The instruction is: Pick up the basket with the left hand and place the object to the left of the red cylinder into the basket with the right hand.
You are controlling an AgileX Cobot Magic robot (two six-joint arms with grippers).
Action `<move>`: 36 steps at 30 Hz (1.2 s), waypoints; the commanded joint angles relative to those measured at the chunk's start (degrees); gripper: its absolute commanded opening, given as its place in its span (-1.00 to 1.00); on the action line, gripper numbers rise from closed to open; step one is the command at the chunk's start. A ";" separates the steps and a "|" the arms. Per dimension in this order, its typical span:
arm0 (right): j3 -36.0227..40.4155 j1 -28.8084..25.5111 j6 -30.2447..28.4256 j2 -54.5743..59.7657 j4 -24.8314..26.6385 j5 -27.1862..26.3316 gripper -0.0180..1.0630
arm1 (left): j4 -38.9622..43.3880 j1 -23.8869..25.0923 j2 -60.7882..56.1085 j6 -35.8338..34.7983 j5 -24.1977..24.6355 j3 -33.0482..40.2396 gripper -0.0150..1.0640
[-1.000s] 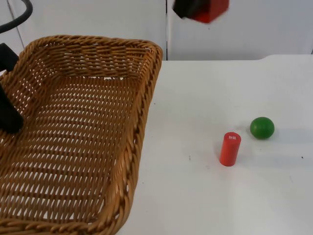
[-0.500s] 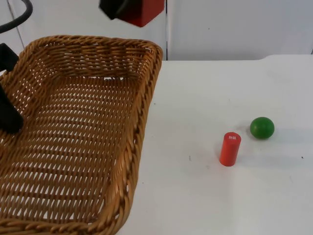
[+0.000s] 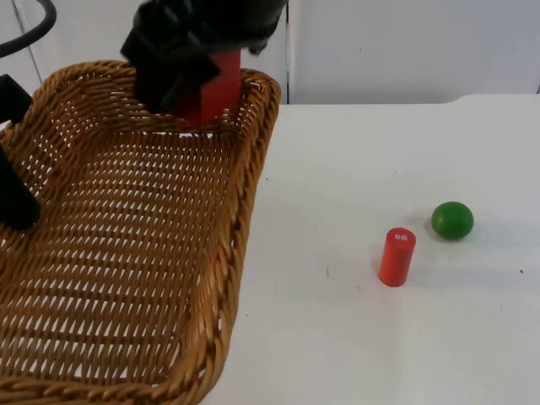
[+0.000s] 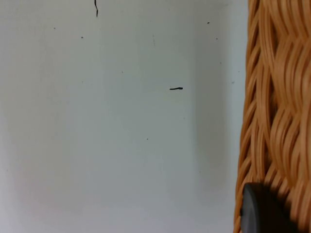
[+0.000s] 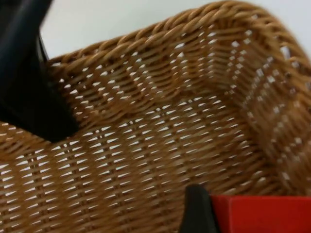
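The woven basket (image 3: 126, 253) takes up the left of the top view, and my left gripper (image 3: 15, 198) is shut on its left rim. In the left wrist view the basket rim (image 4: 277, 97) runs beside a black fingertip (image 4: 260, 213). My right gripper (image 3: 190, 80) hangs over the basket's far end, shut on a red block (image 3: 215, 93). In the right wrist view the red block (image 5: 262, 213) sits just above the basket's woven floor (image 5: 155, 145). The red cylinder (image 3: 396, 256) stands upright on the table at the right.
A green ball (image 3: 452, 220) lies just right of and behind the red cylinder. The white table (image 3: 354, 169) ends at the grey partition wall behind. In the right wrist view the left arm's black gripper (image 5: 24, 82) stands on the basket's rim.
My right gripper has carried the red block leftward and down, from the top centre of the view to over the basket's far end. Basket, cylinder and ball have not moved.
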 commanded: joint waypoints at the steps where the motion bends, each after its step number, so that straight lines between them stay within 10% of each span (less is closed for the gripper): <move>1: -0.48 0.43 -0.75 0.79 1.13 -1.11 -0.97 | -1.43 0.08 -0.55 -0.25 0.35 0.17 -0.98; 15: -0.48 0.43 -3.88 3.79 3.88 -0.15 -0.84 | -1.43 0.08 -0.55 -0.25 0.01 0.17 -0.98; 25: -0.48 0.43 -3.88 3.78 3.91 0.49 0.57 | -1.43 0.08 -0.55 -0.25 0.01 0.17 -0.98; 36: -0.48 0.43 -3.88 1.94 3.49 0.07 0.65 | -1.43 0.08 -0.55 -0.25 0.01 0.17 -0.98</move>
